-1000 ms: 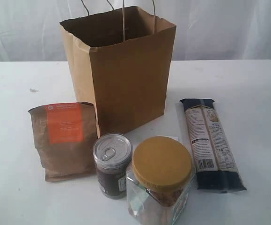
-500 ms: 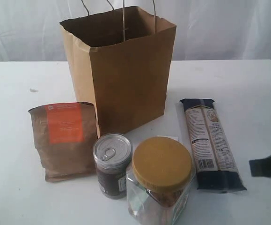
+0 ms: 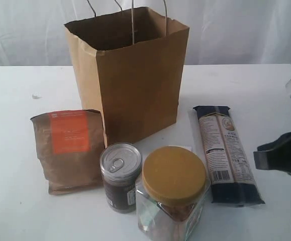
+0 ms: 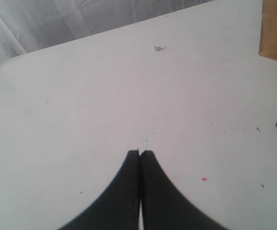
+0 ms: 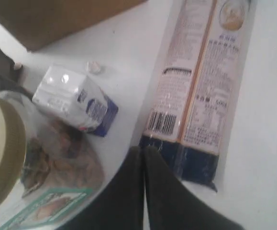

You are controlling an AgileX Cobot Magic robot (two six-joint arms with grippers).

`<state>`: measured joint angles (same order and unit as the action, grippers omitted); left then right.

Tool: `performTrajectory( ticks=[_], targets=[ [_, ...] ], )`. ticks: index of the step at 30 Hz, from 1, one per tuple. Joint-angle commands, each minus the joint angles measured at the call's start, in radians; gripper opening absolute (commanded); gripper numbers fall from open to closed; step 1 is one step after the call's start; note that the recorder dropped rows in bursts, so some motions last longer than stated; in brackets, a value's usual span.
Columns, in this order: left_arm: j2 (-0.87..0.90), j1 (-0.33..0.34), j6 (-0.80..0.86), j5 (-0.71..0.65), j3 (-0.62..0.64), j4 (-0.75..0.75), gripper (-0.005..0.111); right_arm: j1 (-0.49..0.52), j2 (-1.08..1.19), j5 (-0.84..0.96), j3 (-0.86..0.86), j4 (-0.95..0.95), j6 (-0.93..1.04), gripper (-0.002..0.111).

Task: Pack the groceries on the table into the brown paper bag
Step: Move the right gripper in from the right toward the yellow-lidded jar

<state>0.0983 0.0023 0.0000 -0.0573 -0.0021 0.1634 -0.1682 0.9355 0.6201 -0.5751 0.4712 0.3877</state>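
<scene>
Right hand (image 3: 258,159) is now in the exterior view. A second ago that edge was bare, half a second ago only a dark tip showed low at the right, and now it sits higher and further in. Groceries haven't budged and the brown paper bag (image 3: 135,85) stands open and upright as before. My read: packing hasn't started, this is the approach for the first pick, and the likely target is the long dark pasta packet (image 3: 227,153).

Hand state: right fingers pressed together, nothing between them. It has to open before any grasp. Left hand (image 4: 139,153) is also closed and empty, over bare surface (image 3: 14,100). It's not in the exterior view.

Geometry, exterior view, 12 = away from camera:
- Packet lies flat, long axis roughly 12–6, at 9 o'clock from the right hand, near but not touching. Wrist cam shows the packet's dark near end just beyond the closed tips.
- Bag at about 10 o'clock from the hand, well apart, past the packet.
- Clear yellow-lidded jar (image 3: 173,193) at 8 o'clock from the hand, on the far side of the packet.
- Small white-blue carton (image 5: 76,98) lies on its side between jar and packet.
- Dark pull-tab can (image 3: 120,175) sits at the jar's 9 o'clock, touching or nearly.
- Brown pouch with orange label (image 3: 70,150) is at 9 o'clock from the can.
- No bottle in view.
</scene>
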Motion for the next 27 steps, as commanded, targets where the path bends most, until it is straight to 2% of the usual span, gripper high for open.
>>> performTrajectory(
  ticks=[1,5,9,12,16,18,23,27],
  targets=[
    [-0.005,-0.005,0.000,0.004,0.002,0.001,0.000,-0.002,-0.046,-0.117,-0.006,0.007,0.036,0.000],
    [-0.005,-0.005,0.000,0.004,0.002,0.001,0.000,-0.002,-0.053,-0.092,-0.004,0.000,0.121,0.001],
    [-0.005,-0.005,0.000,0.004,0.002,0.001,0.000,-0.002,-0.053,-0.060,0.012,0.014,0.146,0.015],
    [-0.005,-0.005,0.000,0.004,0.002,0.001,0.000,-0.002,-0.043,-0.074,0.030,0.061,0.174,0.037],
    [-0.005,-0.005,0.000,0.004,0.002,0.001,0.000,-0.002,0.009,-0.131,0.036,0.150,0.270,0.087],
    [-0.005,-0.005,0.000,0.004,0.002,0.001,0.000,-0.002,0.043,-0.189,0.038,0.227,0.270,0.106],
    [-0.005,-0.005,0.000,0.004,0.002,0.001,0.000,-0.002,0.103,-0.226,0.038,0.411,0.261,0.105],
    [-0.005,-0.005,0.000,0.004,0.002,0.001,0.000,-0.002,0.106,-0.226,0.038,0.449,0.260,0.105]
  ],
)
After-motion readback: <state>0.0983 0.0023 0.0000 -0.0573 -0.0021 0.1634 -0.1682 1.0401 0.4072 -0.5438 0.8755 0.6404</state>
